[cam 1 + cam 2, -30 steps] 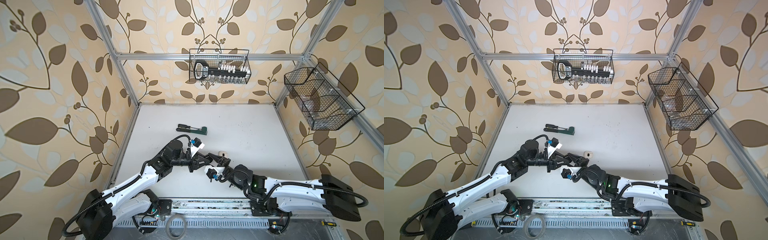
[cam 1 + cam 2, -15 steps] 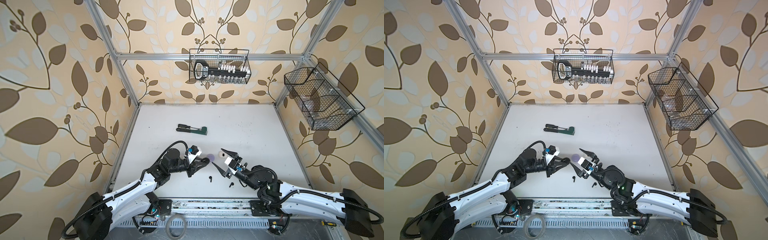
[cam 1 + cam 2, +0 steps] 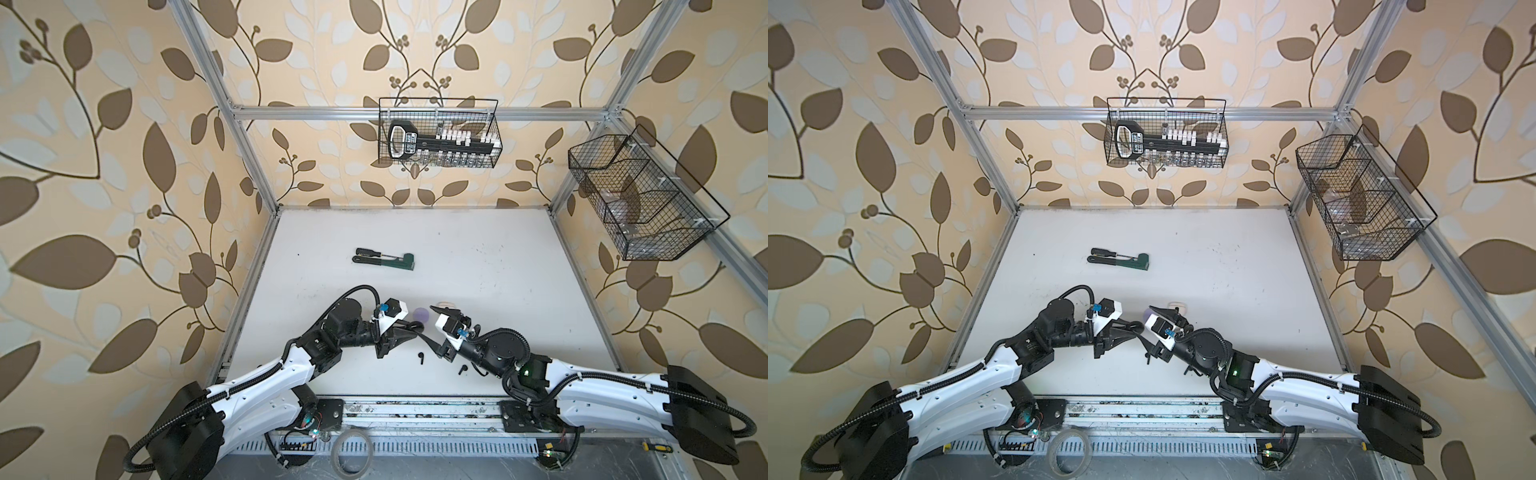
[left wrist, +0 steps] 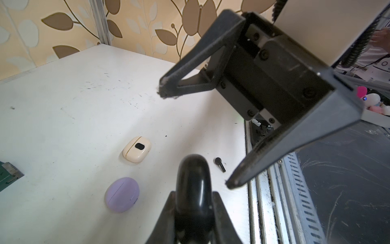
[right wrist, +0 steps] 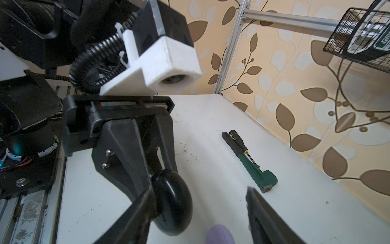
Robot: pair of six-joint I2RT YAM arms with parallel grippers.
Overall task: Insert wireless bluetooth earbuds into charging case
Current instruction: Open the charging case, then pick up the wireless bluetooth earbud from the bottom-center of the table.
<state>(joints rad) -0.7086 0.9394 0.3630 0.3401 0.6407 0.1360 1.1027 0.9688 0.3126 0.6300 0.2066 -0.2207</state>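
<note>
We see the left claw [image 4: 193, 196] pinching the closed black charging case [image 4: 193, 173] on edge above the worktop [image 3: 498, 270]. We judge this offers its lid to the right claw [image 5: 198, 191], spread alongside. 2 black earbuds [image 3: 421, 358] lie loose nearby.

Hand tool [image 3: 384, 259] lies far-centre on the tabletop [image 3: 519, 257]. Left case [image 3: 422, 313] sits just beside right case [image 3: 445, 304], mid-tabletop. Left earbud [image 3: 421, 357] and right earbud [image 3: 460, 368] lie nearer, apart.
</note>
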